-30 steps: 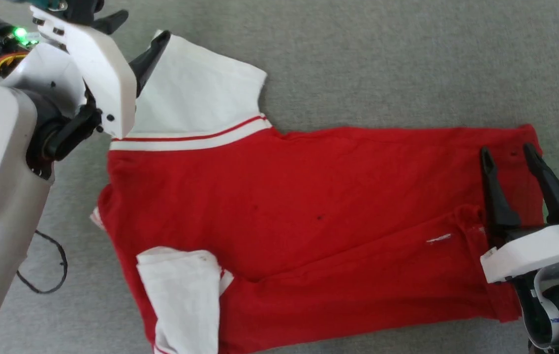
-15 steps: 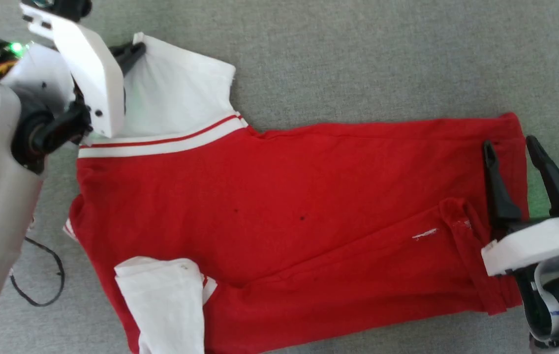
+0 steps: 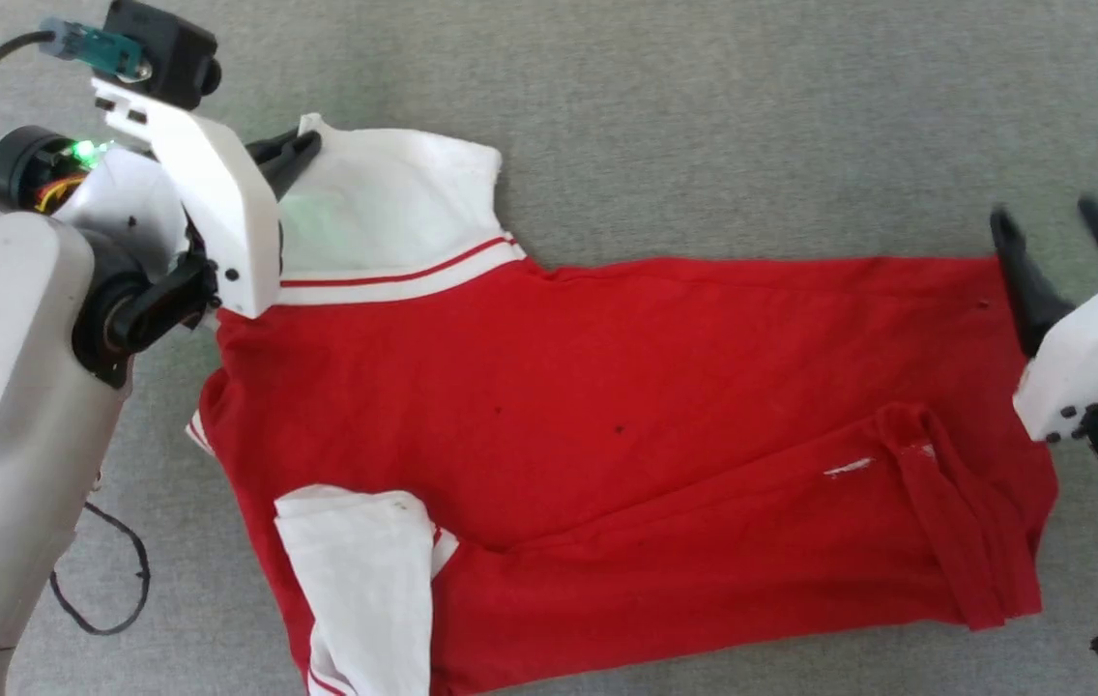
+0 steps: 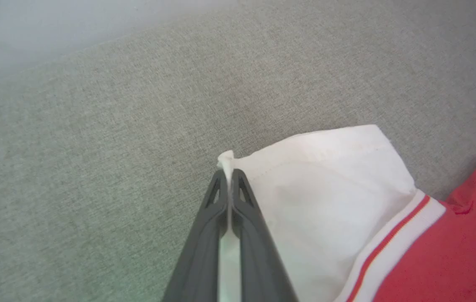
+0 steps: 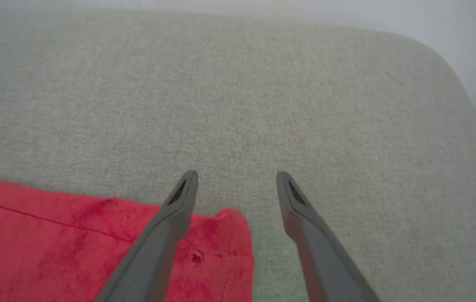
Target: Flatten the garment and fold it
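Lying lengthwise across the grey surface (image 3: 704, 116): garment (image 3: 607, 416), shoulders toward the left arm, hem (image 3: 936, 503) toward the right. Mostly flat through the red body, but rumpled into a ridge near that hem and doubled over at the near sleeve (image 3: 356, 580), hence not yet ready for folding. Spread white and open beyond the striped trim, far sleeve (image 3: 394, 203), pinched at its outer corner by left gripper (image 4: 230, 175), jaws clamped together on a nub of fabric; held there, probably, for drawing the sleeve taut away from the body. Opposite, right gripper (image 5: 237, 174) splayed wide and holding nothing, poised at the far hem corner, one finger above red cloth, the other above bare surface; placed, seemingly, for taking that corner as a counter-hold. Likely step in hand: stretching from both ends to flatten.
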You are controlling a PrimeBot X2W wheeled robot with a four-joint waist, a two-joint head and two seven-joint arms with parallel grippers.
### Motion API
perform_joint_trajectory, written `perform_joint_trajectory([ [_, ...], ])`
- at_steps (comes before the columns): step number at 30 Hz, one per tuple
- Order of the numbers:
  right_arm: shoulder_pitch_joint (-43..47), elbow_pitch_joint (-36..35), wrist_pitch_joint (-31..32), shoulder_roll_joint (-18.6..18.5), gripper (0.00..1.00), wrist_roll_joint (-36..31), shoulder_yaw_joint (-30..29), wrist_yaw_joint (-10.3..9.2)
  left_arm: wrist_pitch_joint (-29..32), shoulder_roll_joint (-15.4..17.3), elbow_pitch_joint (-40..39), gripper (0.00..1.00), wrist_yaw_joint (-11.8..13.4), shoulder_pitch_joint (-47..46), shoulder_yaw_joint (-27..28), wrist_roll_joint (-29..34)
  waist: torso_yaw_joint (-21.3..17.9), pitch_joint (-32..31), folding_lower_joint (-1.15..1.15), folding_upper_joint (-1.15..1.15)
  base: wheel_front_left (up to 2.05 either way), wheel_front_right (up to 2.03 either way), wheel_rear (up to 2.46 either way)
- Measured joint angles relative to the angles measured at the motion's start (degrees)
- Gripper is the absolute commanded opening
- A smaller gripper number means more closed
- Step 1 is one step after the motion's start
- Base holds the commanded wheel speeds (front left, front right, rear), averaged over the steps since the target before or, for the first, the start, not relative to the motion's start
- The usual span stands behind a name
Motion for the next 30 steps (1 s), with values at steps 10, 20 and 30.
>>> perform_joint_trajectory([
  [10, 0.1, 0.1, 16.3, 1.0, 1.00, 2.8, -3.6, 0.00, -0.5, -0.3, -0.2, 0.00, 0.0, 0.0, -0.1, -0.1, 1.9, 2.5, 0.00, 0.00, 0.00, 0.00, 0.00],
  [20, -1.0, -1.8, 18.4, 4.1, 0.00, 2.8, -6.2, -0.01, -3.2, -0.8, -0.2, 0.00, 0.0, -0.9, 0.6, -0.7, 3.0, 3.2, 0.01, 0.00, 0.00, 0.00, 0.00],
  [30, -2.9, -0.6, 8.5, 2.7, 0.00, 2.4, -4.7, 0.00, -16.0, -0.8, -2.5, 0.00, 0.0, -0.3, 3.6, 0.0, 3.4, 0.1, 0.01, 0.00, 0.00, 0.00, 0.00],
])
